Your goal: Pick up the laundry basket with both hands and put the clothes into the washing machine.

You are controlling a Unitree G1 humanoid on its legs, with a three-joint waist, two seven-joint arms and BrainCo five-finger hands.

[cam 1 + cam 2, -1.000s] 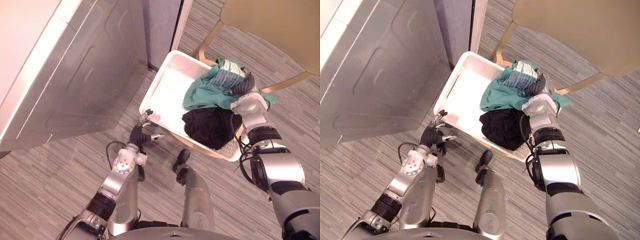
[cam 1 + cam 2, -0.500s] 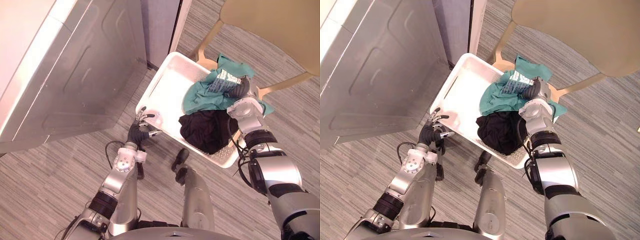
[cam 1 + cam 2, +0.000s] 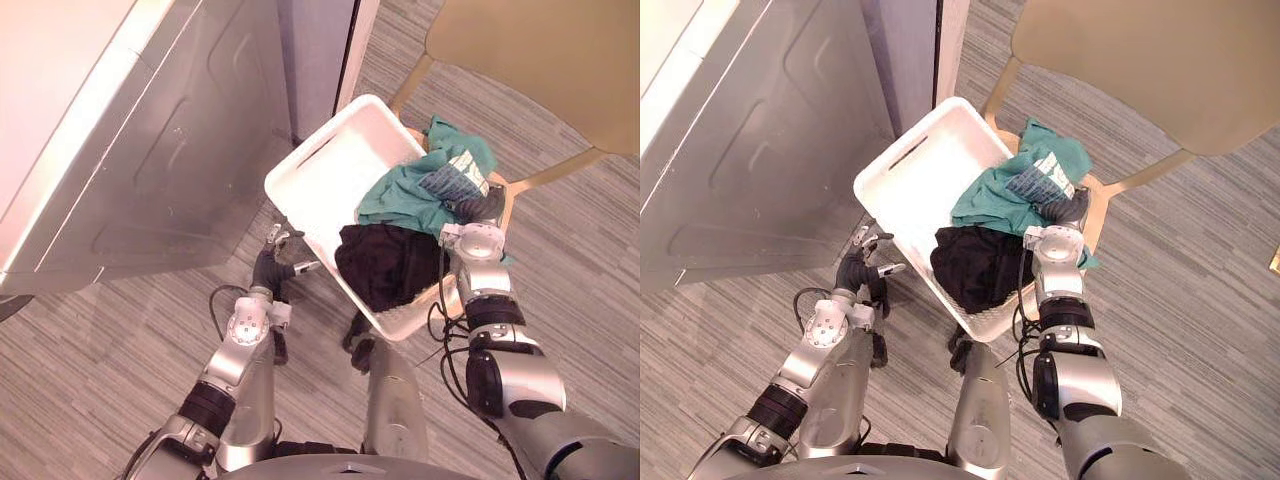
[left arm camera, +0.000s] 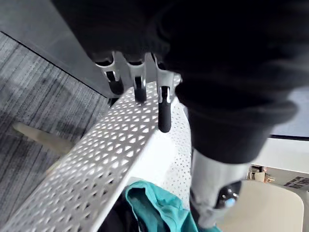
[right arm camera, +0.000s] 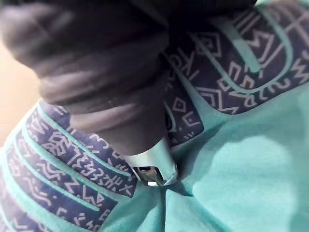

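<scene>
I see the white laundry basket (image 3: 330, 180) tilted in front of the robot, between its two hands. It lies just beside the silver-grey washing machine (image 3: 150, 150), which stands to the left, and the tan chair (image 3: 540, 50) is behind it to the right. The clothes are in the basket. A teal garment (image 3: 405, 195) with a dark patterned print is heaped toward the far right side and spills over that rim. A black garment (image 3: 385, 265) is bunched just in front of it, in the near right part. The left half of the basket is bare white plastic, with a slot handle (image 3: 315, 153) cut in the far wall. My left hand (image 3: 275, 265) is at the near left corner of the basket. In the left wrist view its fingers (image 4: 164, 104) are stretched out and not clenched, their dark tips resting against the perforated wall (image 4: 111, 159). The teal cloth is visible further along inside the basket. My right hand (image 3: 482, 205) is at the basket's right rim, close to a wooden chair leg (image 3: 555, 168), and lies on the teal garment. The right wrist view shows its dark cover (image 5: 96, 63) pressed into the patterned cloth (image 5: 231, 159). That hand is grasping the teal garment. Grey striped carpet (image 3: 120, 340) covers the floor around the basket.
</scene>
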